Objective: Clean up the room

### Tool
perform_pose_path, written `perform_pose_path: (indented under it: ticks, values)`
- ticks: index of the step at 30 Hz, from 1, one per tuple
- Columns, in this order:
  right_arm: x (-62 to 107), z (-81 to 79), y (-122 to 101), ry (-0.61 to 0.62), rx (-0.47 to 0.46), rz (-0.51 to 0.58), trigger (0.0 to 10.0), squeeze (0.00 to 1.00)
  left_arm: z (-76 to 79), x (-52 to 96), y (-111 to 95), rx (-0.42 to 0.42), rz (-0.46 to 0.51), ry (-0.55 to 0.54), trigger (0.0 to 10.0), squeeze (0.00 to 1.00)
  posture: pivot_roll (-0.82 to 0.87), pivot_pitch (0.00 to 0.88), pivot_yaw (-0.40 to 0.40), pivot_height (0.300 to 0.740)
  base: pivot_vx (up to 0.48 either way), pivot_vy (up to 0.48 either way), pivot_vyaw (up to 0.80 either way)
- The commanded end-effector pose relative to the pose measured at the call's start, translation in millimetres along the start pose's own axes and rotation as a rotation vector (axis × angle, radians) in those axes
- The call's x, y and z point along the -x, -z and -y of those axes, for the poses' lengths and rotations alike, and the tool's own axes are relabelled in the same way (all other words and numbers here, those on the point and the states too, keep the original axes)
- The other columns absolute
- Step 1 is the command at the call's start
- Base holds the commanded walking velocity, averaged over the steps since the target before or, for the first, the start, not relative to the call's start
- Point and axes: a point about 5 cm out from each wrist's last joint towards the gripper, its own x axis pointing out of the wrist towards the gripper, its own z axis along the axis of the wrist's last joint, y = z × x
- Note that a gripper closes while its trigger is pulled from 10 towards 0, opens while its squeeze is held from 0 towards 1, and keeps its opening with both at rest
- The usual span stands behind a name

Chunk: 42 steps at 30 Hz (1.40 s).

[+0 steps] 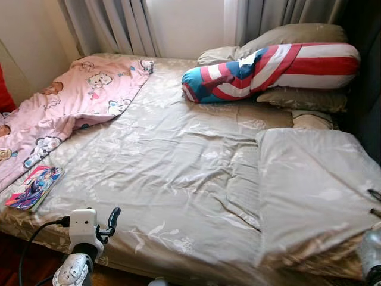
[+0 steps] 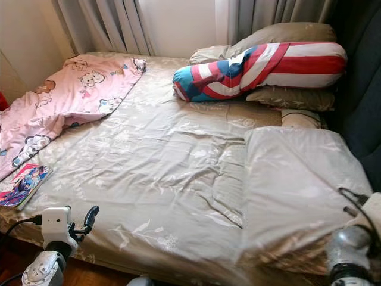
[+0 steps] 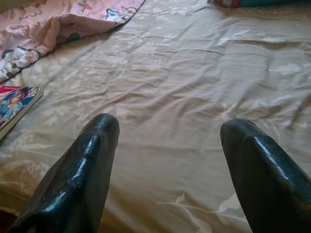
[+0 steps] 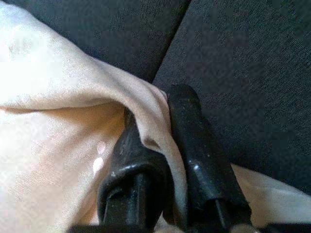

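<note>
A wide bed with a beige leaf-print sheet [image 1: 172, 161] lies before me. A folded beige blanket [image 1: 309, 185] covers its near right part. My right gripper [image 4: 155, 108] is shut on that blanket's edge, right beside a dark upholstered panel [image 4: 233, 58]. A rumpled pink cartoon blanket [image 1: 77, 98] is spread over the far left corner. A colourful book [image 1: 34, 186] rests near the bed's front left edge. My left gripper [image 1: 112, 217] hovers open over the front edge, right of the book, with nothing between its fingers [image 3: 95, 160].
A red, white and blue bolster [image 1: 274, 70] lies on beige pillows [image 1: 297, 36] at the head of the bed. Grey curtains [image 1: 119, 24] hang behind. A dark panel [image 1: 369, 119] runs along the right side. Wooden floor [image 1: 12, 256] shows at the near left.
</note>
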Motion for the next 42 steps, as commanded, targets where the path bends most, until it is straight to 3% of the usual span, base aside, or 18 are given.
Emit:
perform_pose_path:
  ticks: [1, 2, 3, 9, 10, 11, 12, 17, 18, 19, 21, 25, 26, 28, 31, 34, 38, 42]
  values:
    - [-7.0, 4.1, -29, 0.041, -0.045, 0.107, 0.0, 0.00, -4.2, -0.6, 0, -0.024, -0.006, -0.005, 10.0, 0.00, 0.03, 0.000, 0.010, 0.667, 0.000, 0.000, 0.00]
    - [-7.0, 4.1, -29, 0.041, -0.045, 0.107, 0.0, 0.00, -4.2, -0.6, 0, -0.024, -0.006, -0.005, 10.0, 0.00, 0.03, 0.000, 0.010, 0.667, 0.000, 0.000, 0.00]
    - [-4.9, 0.5, -25, 0.027, -0.034, 0.084, 10.0, 0.00, -3.6, -0.7, 1, -0.024, -0.006, -0.004, 10.0, 0.00, 0.03, 0.000, 0.009, 0.667, 0.000, 0.000, 0.00]
    - [5.9, -13.4, -6, -0.042, -0.035, 0.024, 10.0, 0.00, -2.3, -0.3, 2, -0.022, -0.008, -0.001, 10.0, 0.00, 0.04, 0.000, 0.011, 0.667, 0.000, 0.000, 0.00]
    - [6.3, -13.7, -6, -0.047, -0.035, 0.029, 10.0, 0.19, -2.2, -0.3, 2, -0.021, -0.008, -0.001, 10.0, 0.00, 0.04, 0.000, 0.011, 0.667, 0.000, 0.000, 0.00]
    - [6.3, -13.7, -6, -0.047, -0.035, 0.029, 10.0, 0.19, -2.2, -0.3, 2, -0.021, -0.008, -0.001, 10.0, 0.00, 0.04, 0.000, 0.011, 0.667, 0.000, 0.000, 0.00]
    - [6.4, -13.8, -6, -0.051, -0.029, 0.041, 10.0, 0.96, -2.1, -0.6, 2, -0.020, -0.006, -0.001, 10.0, 0.00, 0.04, 0.000, 0.011, 0.667, 0.000, 0.000, 0.00]
    - [7.1, -18.0, -16, -0.079, -0.004, 0.105, 10.0, 0.91, -0.4, -2.0, 2, -0.016, -0.003, 0.001, 10.0, 0.00, 0.04, 0.000, 0.008, 0.667, 0.000, 0.000, 0.00]
    - [7.7, -20.2, -20, -0.093, -0.001, 0.136, 10.0, 0.76, 0.6, -2.3, 2, -0.014, -0.002, 0.002, 10.0, 0.00, 0.04, 0.000, 0.008, 0.667, 0.000, 0.000, 0.00]
    - [10.1, -25.8, -27, -0.132, 0.025, 0.191, 10.0, 0.00, 2.2, -2.8, 2, -0.011, -0.002, 0.005, 10.0, 0.00, 0.04, 0.000, 0.007, 0.667, 0.000, 0.000, 0.00]
    - [11.6, -28.9, -29, -0.155, 0.034, 0.210, 10.0, 0.00, 2.7, -3.0, 2, -0.010, -0.003, 0.006, 10.0, 0.00, 0.04, 0.000, 0.007, 0.667, 0.000, 0.000, 0.00]
    - [31.0, -62.4, -27, -0.443, -0.060, 0.185, 10.0, 0.00, 4.0, -3.5, 5, 0.004, -0.013, 0.001, 10.0, 0.00, 0.03, 0.000, 0.001, 0.667, 0.000, 0.000, 0.00]
    - [46.5, -82.0, -17, -0.621, -0.104, 0.123, 10.0, 0.00, 3.8, -3.6, 8, 0.029, -0.023, -0.016, 10.0, 0.00, 0.03, 0.000, -0.001, 0.667, 0.000, 0.000, 0.00]
    - [51.3, -87.2, -12, -0.673, -0.114, 0.095, 10.0, 0.00, 3.7, -3.6, 9, 0.041, -0.027, -0.024, 10.0, 0.00, 0.03, 0.000, -0.002, 0.667, 0.000, 0.000, 0.00]
    - [79.3, -104.1, 27, -0.881, 0.000, -0.035, 10.0, 0.00, 1.4, -2.4, 20, 0.116, -0.074, -0.073, 10.0, 0.00, 0.03, 0.000, -0.013, 0.667, 0.000, 0.000, 0.00]
    - [88.3, -102.3, 48, -0.899, 0.060, -0.083, 10.0, 0.00, 0.6, -0.9, 27, 0.147, -0.102, -0.099, 10.0, 0.00, 0.04, 0.000, -0.018, 0.667, 0.000, 0.000, 0.00]
    - [99.0, -82.2, 94, -0.848, 0.073, -0.245, 10.0, 0.00, 0.9, 4.8, 42, 0.168, -0.170, -0.125, 10.0, 0.00, 0.04, 0.000, -0.027, 0.667, 0.000, 0.000, 0.00]
    - [106.0, -70.4, 116, -0.863, 0.112, -0.311, 10.0, 0.00, 2.4, 9.2, 52, 0.172, -0.225, -0.129, 10.0, 0.00, 0.04, 0.000, -0.030, 0.672, 0.000, 0.000, 0.00]
